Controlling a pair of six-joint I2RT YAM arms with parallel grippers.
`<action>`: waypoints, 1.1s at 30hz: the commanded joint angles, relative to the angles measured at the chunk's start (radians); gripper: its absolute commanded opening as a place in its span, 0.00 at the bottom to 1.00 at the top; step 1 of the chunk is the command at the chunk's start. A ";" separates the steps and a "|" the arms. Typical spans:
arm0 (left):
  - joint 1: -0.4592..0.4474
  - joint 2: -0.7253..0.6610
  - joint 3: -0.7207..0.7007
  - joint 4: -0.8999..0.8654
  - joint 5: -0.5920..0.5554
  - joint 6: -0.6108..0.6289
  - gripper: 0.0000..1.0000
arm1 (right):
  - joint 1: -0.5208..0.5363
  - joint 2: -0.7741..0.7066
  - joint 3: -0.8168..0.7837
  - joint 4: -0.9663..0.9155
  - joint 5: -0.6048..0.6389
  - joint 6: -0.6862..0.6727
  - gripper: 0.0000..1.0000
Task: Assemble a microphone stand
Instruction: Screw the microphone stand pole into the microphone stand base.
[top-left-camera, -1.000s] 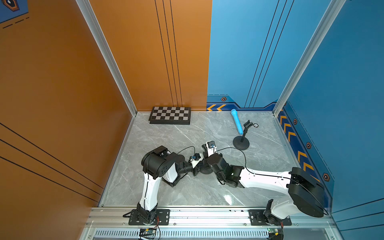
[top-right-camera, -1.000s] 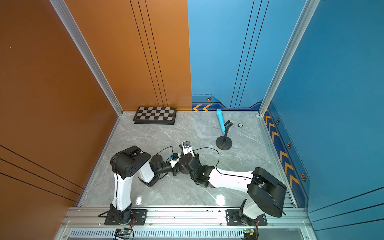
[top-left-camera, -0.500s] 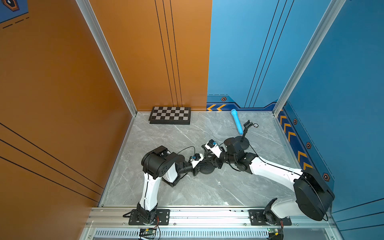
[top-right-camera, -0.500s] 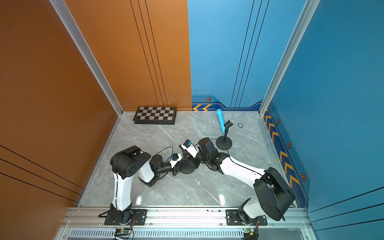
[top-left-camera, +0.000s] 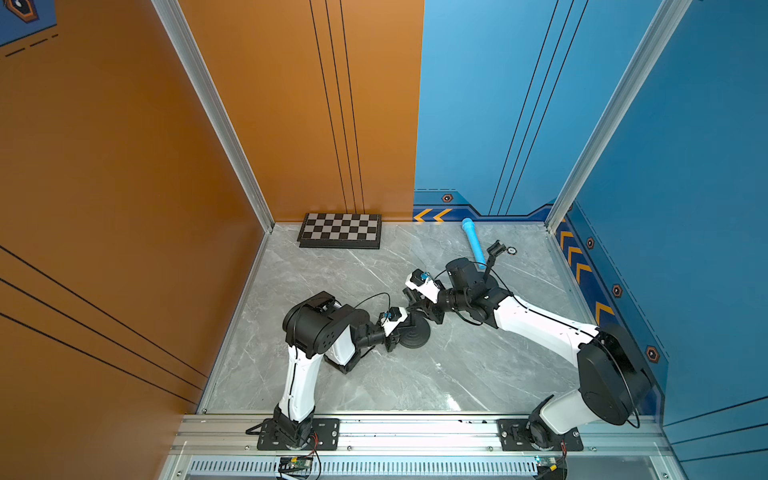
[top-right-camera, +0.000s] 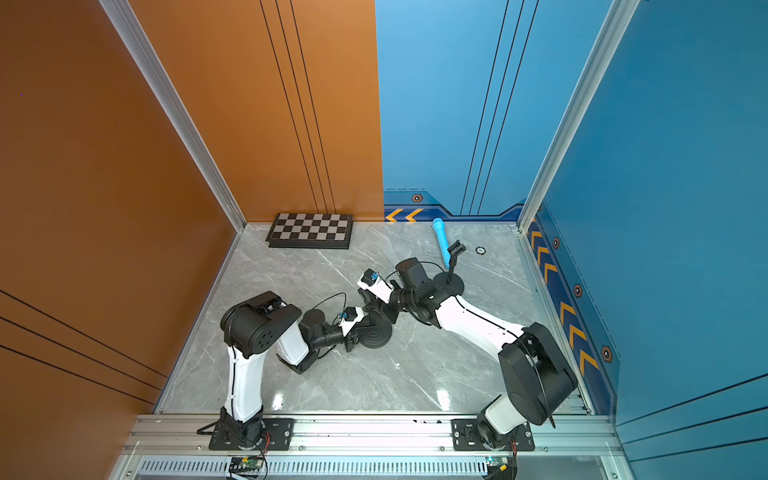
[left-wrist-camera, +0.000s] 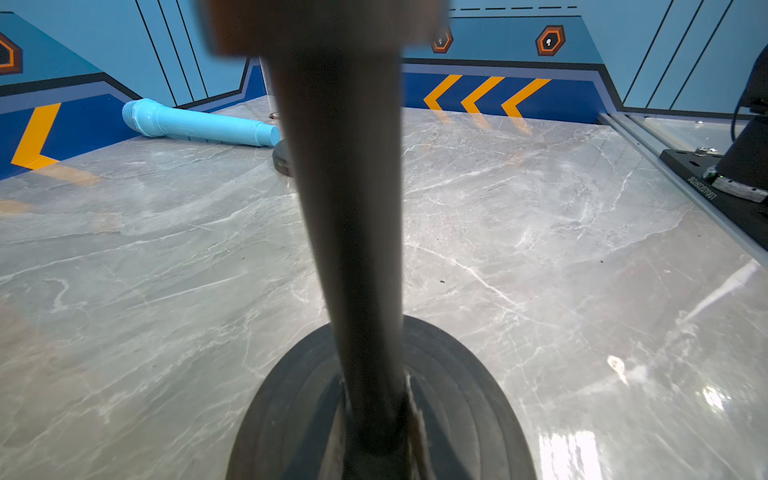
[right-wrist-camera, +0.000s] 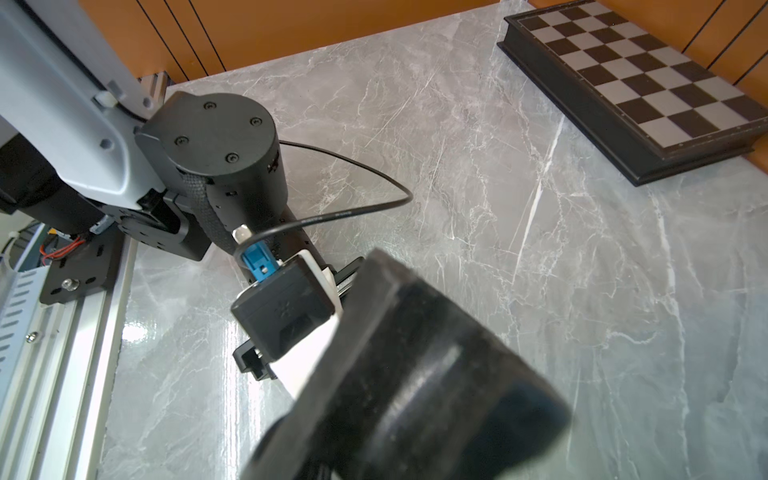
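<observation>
A round black stand base lies mid-floor with a black pole rising from it. My left gripper is shut on the pole just above the base. My right gripper reaches in from the right and is shut on a blurred black piece at the pole's top. A blue microphone lies near the back wall. The fingers of both grippers are mostly hidden.
A second black stand with a clip on top rises from its own base behind the right forearm, beside the microphone. A chessboard lies at the back wall. A small ring sits at the back right.
The right arm swung from the front toward the back, turned its gripper in place at the held pole's top and closed it. The left arm, pole and base stayed put.
</observation>
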 joint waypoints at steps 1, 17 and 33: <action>-0.003 0.038 -0.017 -0.110 -0.037 0.008 0.25 | 0.003 -0.002 -0.010 0.009 0.053 0.044 0.18; -0.007 0.040 -0.015 -0.109 -0.050 0.008 0.26 | 0.383 -0.034 -0.247 0.370 1.106 0.724 0.09; -0.006 0.018 -0.034 -0.110 -0.064 0.021 0.27 | 0.092 -0.024 -0.061 0.072 0.110 0.184 0.43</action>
